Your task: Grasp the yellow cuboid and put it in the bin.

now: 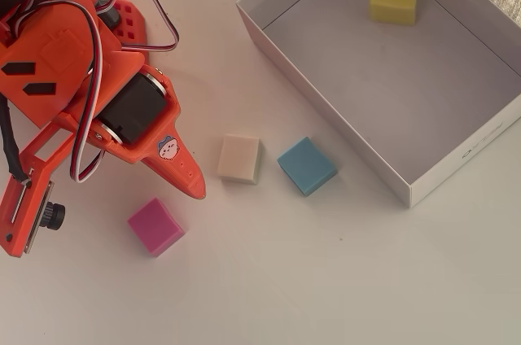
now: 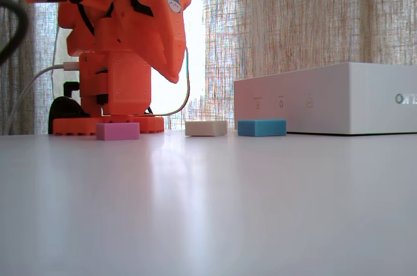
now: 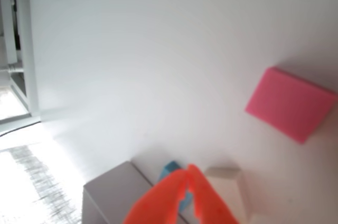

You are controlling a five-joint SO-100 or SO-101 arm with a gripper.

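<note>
Already the yellow cuboid [image 1: 393, 5] lies inside the bin [image 1: 326, 97], on the floor near the far wall in the overhead view, flat, alone in there. Bin is a white shallow box at upper right of that view; in the fixed view it's the white box [image 2: 326, 99] at right and the cuboid is hidden behind its wall.

Orange arm [image 1: 89, 93] sits at left in the overhead view, well apart from the bin, tip pointing down-right toward the loose blocks. Fingers [image 3: 188, 177] pressed together at the tips in the wrist view, nothing between them, empty.

Three loose blocks on the white surface [image 1: 326, 280], outside the bin: pink block [image 1: 155, 226] just below the fingertip, cream block [image 1: 240, 158] to the right of it, blue block [image 1: 307, 165] just beside the cream one and near the bin's front wall. None touching each other. Fixed view shows same row: pink [image 2: 118, 131], cream [image 2: 206, 127], blue [image 2: 261, 127].
</note>
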